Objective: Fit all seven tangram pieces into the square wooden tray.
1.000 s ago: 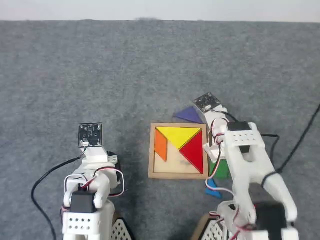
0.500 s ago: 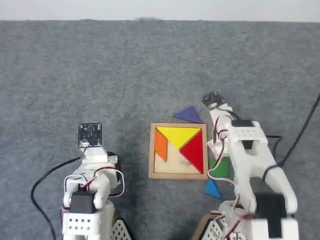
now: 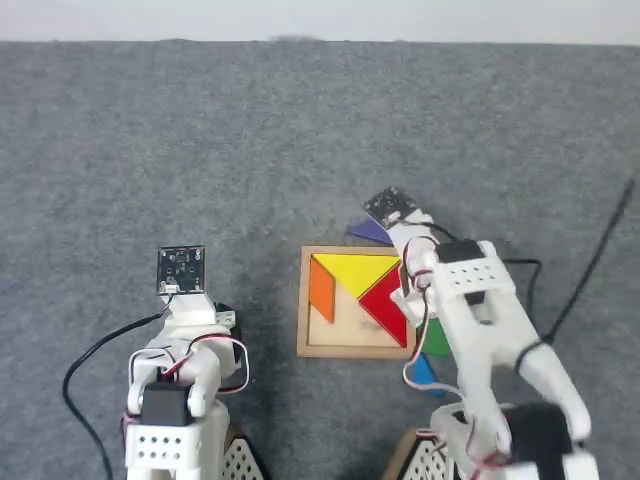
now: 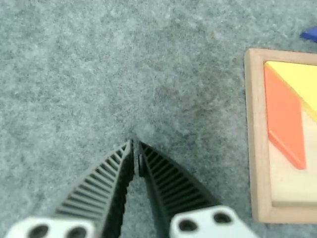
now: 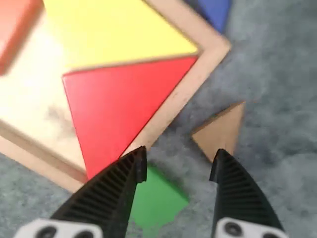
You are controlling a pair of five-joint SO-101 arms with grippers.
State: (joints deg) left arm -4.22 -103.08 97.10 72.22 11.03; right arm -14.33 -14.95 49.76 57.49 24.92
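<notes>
The square wooden tray holds a yellow triangle, a red triangle and an orange parallelogram. Outside its right edge lie a green piece and a blue triangle; a purple triangle lies behind it. My right arm hangs over the tray's right rim. My right gripper is open, straddling the carpet between the tray rim and a small brown triangle, with the green piece beneath. My left gripper is shut above bare carpet, left of the tray.
Grey carpet covers the whole table. The left arm stands well left of the tray. A black cable trails to the right of the right arm.
My right arm has swung left toward the tray's right rim, covering more of the green piece. The left arm has not moved.
</notes>
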